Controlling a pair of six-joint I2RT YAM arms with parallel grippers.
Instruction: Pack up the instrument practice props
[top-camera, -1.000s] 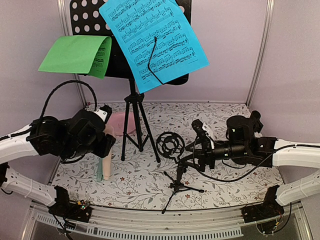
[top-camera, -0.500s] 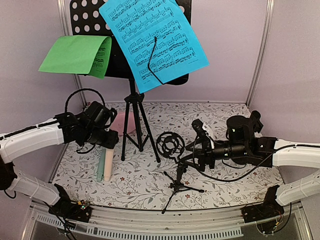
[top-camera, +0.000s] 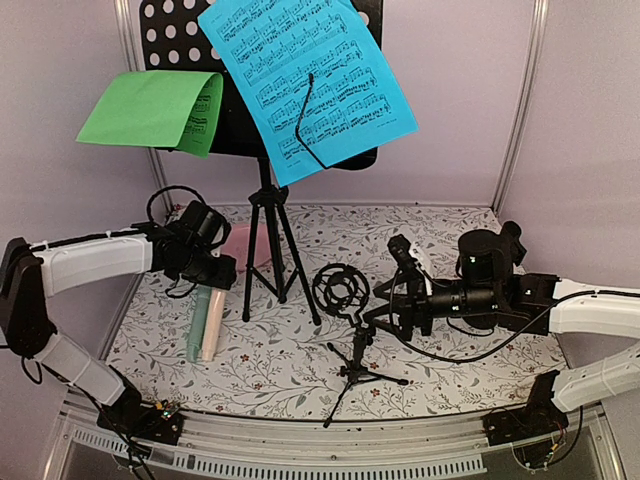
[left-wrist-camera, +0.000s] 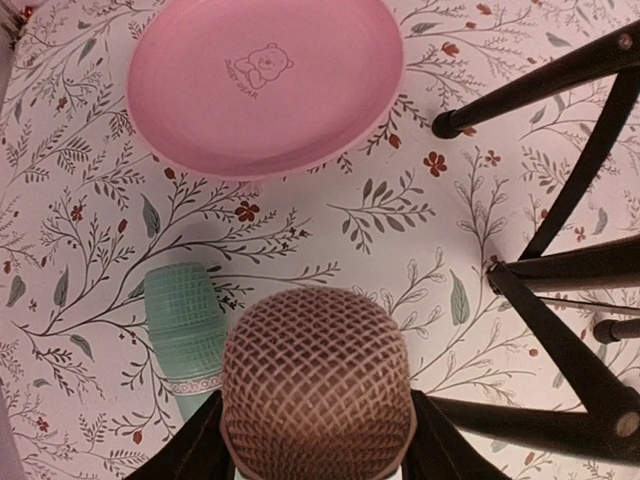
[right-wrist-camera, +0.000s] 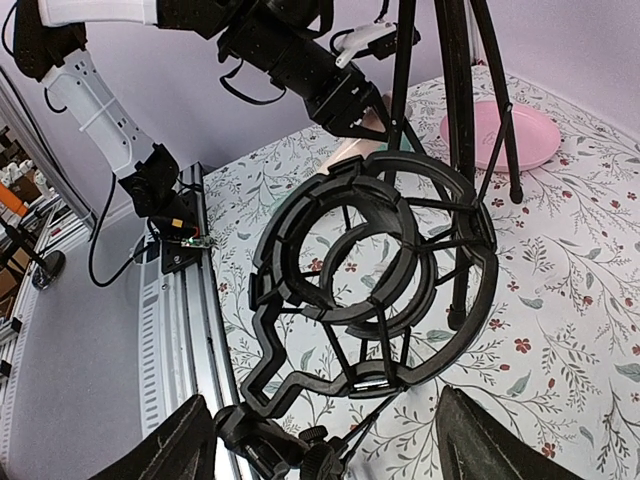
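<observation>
Tabletop (top-camera: 450, 235) in flower print, noted beneath everything. Found the left gripper (top-camera: 210, 276) at the far left, low over the heads of two microphones laid side by side with handles pointing near. Saw its jaws part-open astride the mesh head of the peach microphone (left-wrist-camera: 315, 385), fingers (left-wrist-camera: 195, 450) close against both sides; could not tell whether clamped or merely alongside. Spotted the mint-green microphone (left-wrist-camera: 185, 320) just left of the peach one, flat on the print, and the pink plate (left-wrist-camera: 265, 85) beyond both toward the far wall. Located the black music desk (top-camera: 165, 40) upright at far centre on tripod legs (top-camera: 266, 250), the blue sheet (top-camera: 300, 80) tilted across its front and the green sheet (top-camera: 150, 105) drooping off its left edge. Found the small black microphone tripod (top-camera: 358, 362) standing near centre, ring mount (right-wrist-camera: 370, 270) on top. Saw the right gripper (right-wrist-camera: 335, 445) reaching in from the right, jaws spread wide either side of the neck below that ring, holding nothing.
</observation>
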